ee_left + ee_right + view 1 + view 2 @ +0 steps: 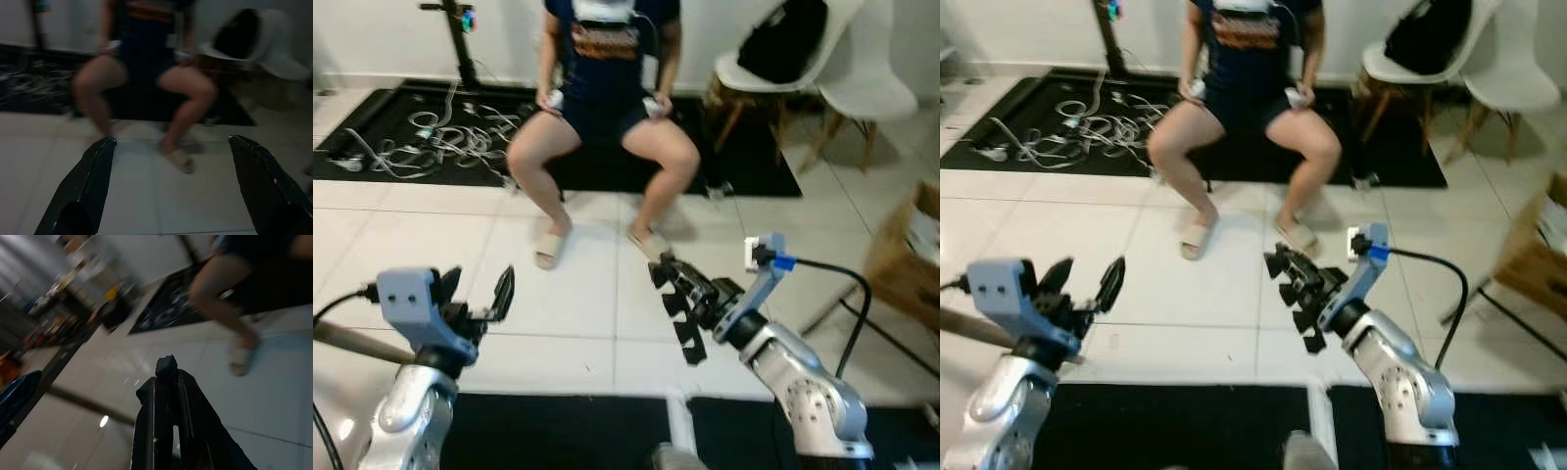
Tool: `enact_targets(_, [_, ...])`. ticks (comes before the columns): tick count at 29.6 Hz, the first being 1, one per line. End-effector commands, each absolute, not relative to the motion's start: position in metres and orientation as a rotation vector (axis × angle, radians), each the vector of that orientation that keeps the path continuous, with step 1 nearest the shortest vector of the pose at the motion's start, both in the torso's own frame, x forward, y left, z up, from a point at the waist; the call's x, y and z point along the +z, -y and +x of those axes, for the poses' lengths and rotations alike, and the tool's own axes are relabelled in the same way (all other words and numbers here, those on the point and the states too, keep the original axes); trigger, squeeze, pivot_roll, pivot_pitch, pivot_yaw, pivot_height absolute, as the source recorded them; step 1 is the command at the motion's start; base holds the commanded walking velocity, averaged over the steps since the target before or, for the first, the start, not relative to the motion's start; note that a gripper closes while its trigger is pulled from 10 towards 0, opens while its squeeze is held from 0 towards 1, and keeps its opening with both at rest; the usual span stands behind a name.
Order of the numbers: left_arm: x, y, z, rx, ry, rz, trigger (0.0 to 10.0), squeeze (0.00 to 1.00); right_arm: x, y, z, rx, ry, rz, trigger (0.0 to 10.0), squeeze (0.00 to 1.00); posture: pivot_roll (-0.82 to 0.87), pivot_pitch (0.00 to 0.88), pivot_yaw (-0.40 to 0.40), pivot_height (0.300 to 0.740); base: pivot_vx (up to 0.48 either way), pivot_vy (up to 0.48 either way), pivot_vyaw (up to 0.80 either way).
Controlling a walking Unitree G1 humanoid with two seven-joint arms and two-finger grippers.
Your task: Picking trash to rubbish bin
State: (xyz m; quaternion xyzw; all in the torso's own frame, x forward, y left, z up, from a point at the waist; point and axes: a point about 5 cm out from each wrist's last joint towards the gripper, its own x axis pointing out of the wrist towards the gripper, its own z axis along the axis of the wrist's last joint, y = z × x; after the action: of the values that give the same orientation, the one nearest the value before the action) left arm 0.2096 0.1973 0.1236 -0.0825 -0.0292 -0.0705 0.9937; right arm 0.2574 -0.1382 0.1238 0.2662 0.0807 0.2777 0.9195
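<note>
1. We hold both arms raised in front of us over the white tiled floor [578, 294], silver forearms angled up and inward.
2. Our left gripper [478, 291] points forward, its two long black fingers spread wide with nothing between them; in the left wrist view the fingers [93, 181] stand far apart on either side of the floor ahead.
3. Our right gripper [674, 311] reaches forward and to the left from a bent elbow, a black cable [842, 284] looping off its wrist. In the right wrist view its two fingers [168, 416] lie pressed almost together, with only a thin slit between them and a black notched strip held in their grip.
4. A person [607, 117] sits facing us at the far edge of the floor, in dark shorts and pale sandals, both feet flat on the tiles, a small white controller in each hand.
5. Behind the person lies one black mat [401, 127] with a tangle of white cables [450, 137] spread across its left part.
6. Two white moulded chairs with wooden legs [783, 69] stand at the mat's far right corner; the nearer one carries a black bag [783, 39].
7. A brown cardboard box [906, 255] sits raised above the floor at the right edge of our view.
8. Two more black mats [1185, 421] lie right at our feet, with a narrow strip of floor between them.
9. We cannot make out any trash or a rubbish bin on the floor.
</note>
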Motion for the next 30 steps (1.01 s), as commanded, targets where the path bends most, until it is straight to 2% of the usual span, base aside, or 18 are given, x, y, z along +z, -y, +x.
enact_targets(1, [0.1231,-0.1953,0.2096,-0.153,0.049,-0.154,10.0,0.00,0.1221,0.1418,0.2560,0.556,-0.180,0.546,10.0,0.00,-0.12,0.000,0.002,0.740,0.000,0.000,-0.80])
enact_targets(30, [0.1235,-0.1945,0.2094,-0.154,0.049,-0.154,10.0,0.00,0.1229,0.1427,0.2563,0.553,-0.177,0.554,10.0,0.00,-0.12,0.000,0.001,0.740,0.000,0.000,-0.80])
